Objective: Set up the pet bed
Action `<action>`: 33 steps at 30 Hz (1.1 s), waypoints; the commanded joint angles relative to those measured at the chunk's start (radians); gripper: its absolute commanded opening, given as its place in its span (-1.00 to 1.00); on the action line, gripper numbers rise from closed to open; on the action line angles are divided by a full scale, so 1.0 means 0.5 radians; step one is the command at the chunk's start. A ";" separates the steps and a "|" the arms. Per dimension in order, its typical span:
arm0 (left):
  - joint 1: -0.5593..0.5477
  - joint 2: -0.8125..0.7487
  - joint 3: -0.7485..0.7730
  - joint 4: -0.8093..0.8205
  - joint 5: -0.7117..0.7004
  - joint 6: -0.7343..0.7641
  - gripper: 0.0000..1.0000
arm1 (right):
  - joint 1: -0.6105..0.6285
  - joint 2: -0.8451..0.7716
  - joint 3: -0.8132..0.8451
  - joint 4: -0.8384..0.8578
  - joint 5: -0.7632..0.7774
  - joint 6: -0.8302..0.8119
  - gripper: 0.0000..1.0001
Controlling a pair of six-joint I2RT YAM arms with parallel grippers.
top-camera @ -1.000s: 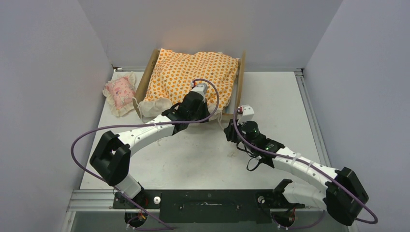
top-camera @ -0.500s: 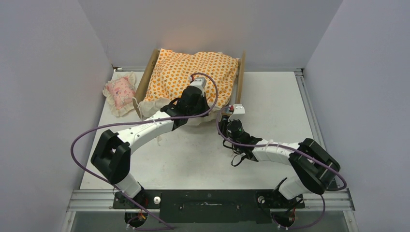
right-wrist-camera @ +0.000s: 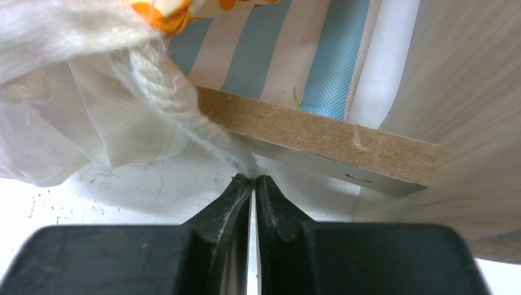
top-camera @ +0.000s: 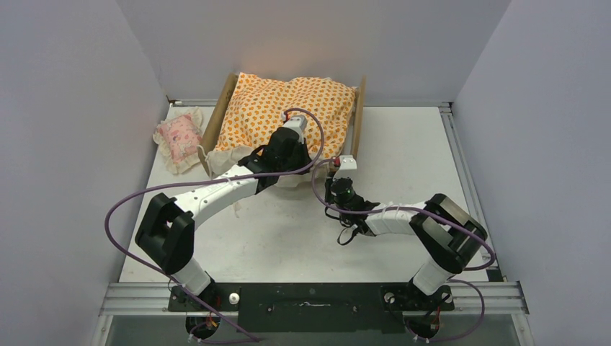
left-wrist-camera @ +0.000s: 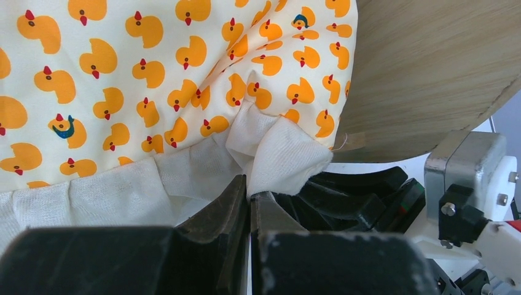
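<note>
The pet bed (top-camera: 357,122) is a light plywood frame at the back of the table, with an orange duck-print cushion (top-camera: 288,108) lying on it. My left gripper (left-wrist-camera: 250,195) is shut on the cushion's white ruffle (left-wrist-camera: 279,160) at the near edge, close to the bed's right end board (left-wrist-camera: 430,67). My right gripper (right-wrist-camera: 254,178) is at the bed's near right corner, shut on the end of a white cord (right-wrist-camera: 178,104) that hangs from the cushion. Above it, the blue-and-white striped base (right-wrist-camera: 295,55) rests on the plywood rail (right-wrist-camera: 319,138). The paw-print cutout is hidden.
A small pink frilled pillow (top-camera: 179,137) lies on the table left of the bed. The two wrists are close together at the bed's near right corner. Grey walls enclose the table on three sides.
My right arm has swung left to the bed's near right corner and its jaws have closed on the cord. The left gripper shifted slightly toward the bed, still holding the ruffle.
</note>
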 commanded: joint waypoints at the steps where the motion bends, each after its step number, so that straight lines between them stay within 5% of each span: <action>1: 0.045 -0.036 0.035 0.038 0.020 0.046 -1.00 | 0.000 -0.165 0.064 -0.078 -0.091 -0.034 -0.89; 12: 0.087 -0.082 -0.053 0.084 -0.017 0.114 -1.00 | -0.112 -0.774 0.283 -0.978 -0.794 -0.227 -0.89; 15: 0.089 -0.095 -0.072 0.095 -0.009 0.116 -1.00 | -0.127 -0.820 0.533 -1.411 -0.607 -0.269 -0.89; 19: 0.093 -0.142 -0.087 0.107 -0.011 0.117 -1.00 | -0.140 -0.862 0.803 -1.511 -0.598 -0.482 -0.89; 27: 0.107 -0.221 -0.087 0.112 -0.032 0.151 -1.00 | -0.134 -0.476 1.700 -1.972 -0.468 -0.856 -0.89; 31: 0.109 -0.221 -0.098 0.115 -0.027 0.169 -1.00 | -0.130 -0.423 1.768 -1.945 -0.532 -1.052 -0.89; 33: 0.109 -0.233 -0.115 0.121 -0.028 0.173 -1.00 | -0.066 -0.402 1.793 -1.939 -0.218 -1.081 -0.89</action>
